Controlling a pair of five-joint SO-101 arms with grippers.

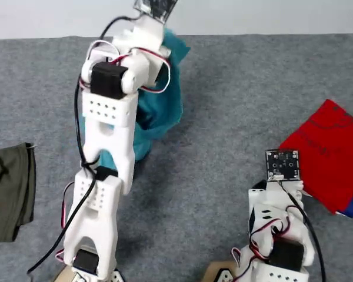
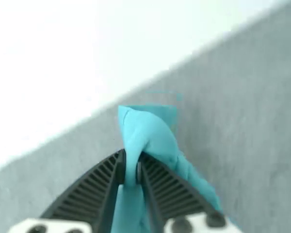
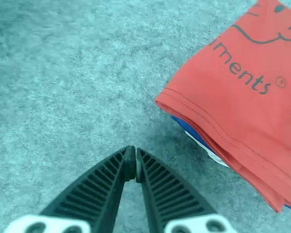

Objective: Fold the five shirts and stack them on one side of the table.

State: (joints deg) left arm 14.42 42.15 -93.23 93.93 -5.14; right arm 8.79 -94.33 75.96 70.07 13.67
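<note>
Well, the grey felt table (image 1: 235, 106) ends at its far edge against a pale wall (image 1: 253, 17), and a broad stretch of bare felt lies open in the middle, between the two arms and that edge. An olive shirt (image 1: 9, 191) lies at the left edge, partly cut off by the view. On the right side a folded red shirt (image 1: 329, 155) rests on a blue garment (image 3: 191, 130), whose edge peeks out from under it. The left arm (image 1: 109, 153) stretches far forward and covers part of the teal shirt (image 1: 162, 111). The left gripper (image 2: 130, 162) is clamped on a bunched fold of that teal shirt near the table's far edge, the rest of the cloth trailing back beneath the arm. The right gripper (image 3: 135, 162) has its jaws closed on nothing, above bare felt just beside the red shirt's corner and apart from it
</note>
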